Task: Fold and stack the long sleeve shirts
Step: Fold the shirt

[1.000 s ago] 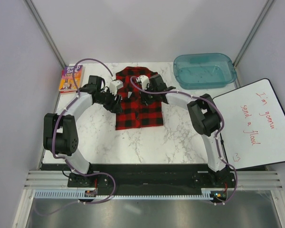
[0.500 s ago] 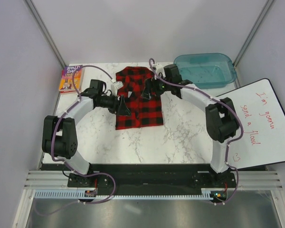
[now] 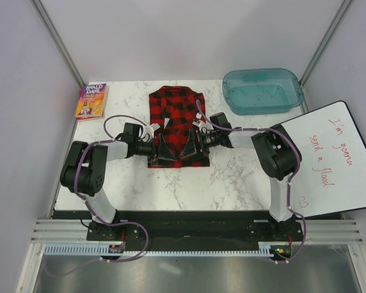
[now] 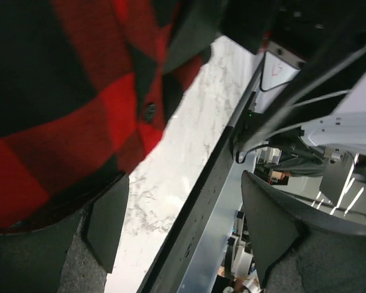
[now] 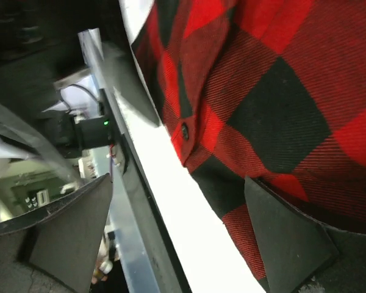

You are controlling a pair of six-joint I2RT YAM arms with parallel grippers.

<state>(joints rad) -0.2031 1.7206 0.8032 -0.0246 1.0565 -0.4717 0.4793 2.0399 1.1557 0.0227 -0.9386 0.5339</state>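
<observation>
A folded red-and-black long sleeve shirt (image 3: 177, 110) lies mid-tabletop (image 3: 232, 177), its long axis running from the far edge toward the arms. The collar is at the far end. The left end effector (image 3: 161, 148) and right end effector (image 3: 189, 143) sit over its near half, side by side. Both have their fingers spread wide and clamp nothing.

The shirt (image 3: 178, 119) is laid mid-desk (image 3: 232, 177) (left tool (image 3: 161, 148) and right tool (image 3: 188, 146) at its near corners), the book (image 3: 91, 101) placed far-left, the tub (image 3: 262, 90) far-right.
</observation>
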